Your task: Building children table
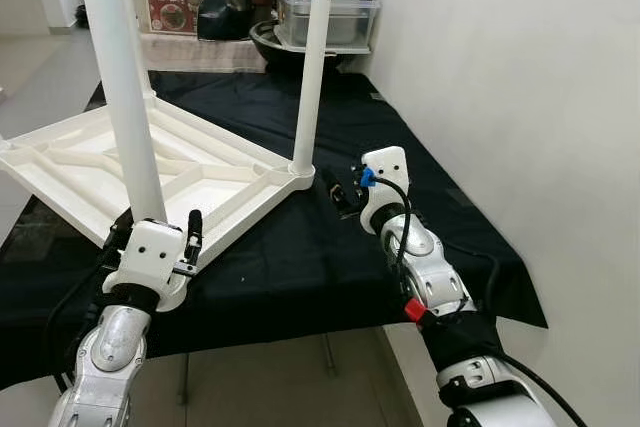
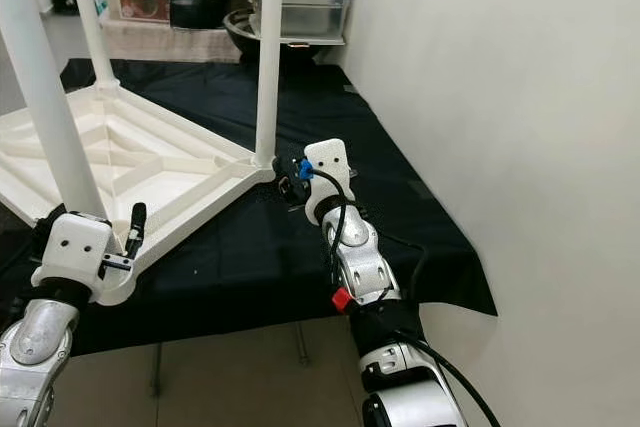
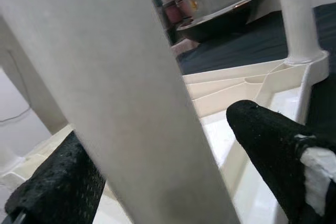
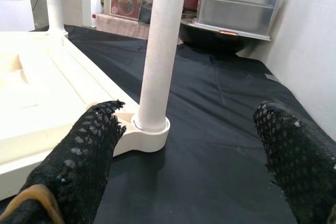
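A white plastic tabletop [image 1: 215,162] lies upside down on a black cloth [image 1: 300,267]. Three white legs stand up from it: a near one [image 1: 125,97], one at the right corner [image 1: 313,57] and one at the back [image 2: 92,22]. My left gripper [image 1: 158,219] is open around the base of the near leg, and the left wrist view shows the leg [image 3: 121,93] between the two fingers, with a gap on one side. My right gripper [image 1: 340,192] is open just right of the right corner leg's socket; that leg [image 4: 160,51] stands ahead of its spread fingers [image 4: 89,150].
A white wall [image 1: 520,67] runs close along the right. At the back stand a clear lidded container [image 1: 330,12], a dark bowl [image 1: 275,47] and a red box [image 1: 170,2]. The cloth's front edge [image 1: 300,322] hangs over the floor.
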You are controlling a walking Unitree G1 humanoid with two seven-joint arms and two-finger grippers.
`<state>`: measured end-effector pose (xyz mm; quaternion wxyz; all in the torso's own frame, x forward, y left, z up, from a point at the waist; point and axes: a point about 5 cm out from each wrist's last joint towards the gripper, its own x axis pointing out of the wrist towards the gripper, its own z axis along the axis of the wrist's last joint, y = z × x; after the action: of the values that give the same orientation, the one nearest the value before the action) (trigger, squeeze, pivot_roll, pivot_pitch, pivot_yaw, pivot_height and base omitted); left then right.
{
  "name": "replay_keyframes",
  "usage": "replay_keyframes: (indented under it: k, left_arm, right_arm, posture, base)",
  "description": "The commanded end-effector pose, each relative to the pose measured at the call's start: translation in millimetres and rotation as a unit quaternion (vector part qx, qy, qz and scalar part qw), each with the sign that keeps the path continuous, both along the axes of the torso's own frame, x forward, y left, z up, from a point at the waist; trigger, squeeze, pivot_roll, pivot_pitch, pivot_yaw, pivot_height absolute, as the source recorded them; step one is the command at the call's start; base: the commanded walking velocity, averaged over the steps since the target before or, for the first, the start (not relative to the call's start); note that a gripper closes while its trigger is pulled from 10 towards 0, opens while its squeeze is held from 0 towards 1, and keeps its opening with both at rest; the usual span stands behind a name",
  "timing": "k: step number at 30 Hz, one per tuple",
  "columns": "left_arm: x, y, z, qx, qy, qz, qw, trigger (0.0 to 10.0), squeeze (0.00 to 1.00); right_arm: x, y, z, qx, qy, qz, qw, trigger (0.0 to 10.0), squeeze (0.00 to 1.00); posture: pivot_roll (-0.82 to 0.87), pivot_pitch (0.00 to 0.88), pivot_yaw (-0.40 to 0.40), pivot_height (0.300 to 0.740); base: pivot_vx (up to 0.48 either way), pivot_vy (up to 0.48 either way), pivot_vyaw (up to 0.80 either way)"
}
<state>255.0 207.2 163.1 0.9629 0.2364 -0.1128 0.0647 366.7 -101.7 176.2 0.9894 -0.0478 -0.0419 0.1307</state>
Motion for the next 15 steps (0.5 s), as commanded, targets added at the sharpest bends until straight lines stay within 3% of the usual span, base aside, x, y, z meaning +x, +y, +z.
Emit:
replay_keyframes:
  k: [1,5,8,10,15]
  left_arm:
    - [-2.6,7.1,-3,0.015,0.0,0.034,0.999,10.0,0.0]
    - [-5.2,12.9,-2,0.018,-0.009,0.062,0.998,10.0,0.0]
    - [-18.2,12.2,9,0.046,-0.063,0.103,0.992,10.0,0.0]
    - [-24.3,11.6,10,0.061,-0.075,0.117,0.988,10.0,0.0]
    - [-32.6,6.0,5,0.047,-0.078,0.11,0.99,10.0,0.0]
  right_arm:
    - [-0.7,-2.3,-2,0.006,0.007,-0.004,1.0,10.0,0.0]
    - [-0.1,-2.1,-1,0.005,0.007,-0.004,1.0,10.0,0.0]
    - [0.3,-2.5,1,0.005,0.006,-0.006,1.0,10.0,0.0]
    - [0.2,-3.2,1,0.005,0.004,-0.006,1.0,10.0,0.0]
    - [0.0,-4.9,1,0.006,0.004,-0.008,1.0,10.0,0.0]
  posture:
    - [0.15,0.0,-0.14,0.74]
    - [0.15,0.0,-0.142,0.74]
    - [0.14,0.0,-0.136,0.74]
    - [0.15,0.0,-0.136,0.74]
    - [0.15,0.0,-0.141,0.74]
  base:
    - [0.0,0.0,0.0]
    - [0.0,0.0,0.0]
    - [0.0,0.0,0.0]
    - [0.0,0.0,0.0]
    - [0.0,0.0,0.0]
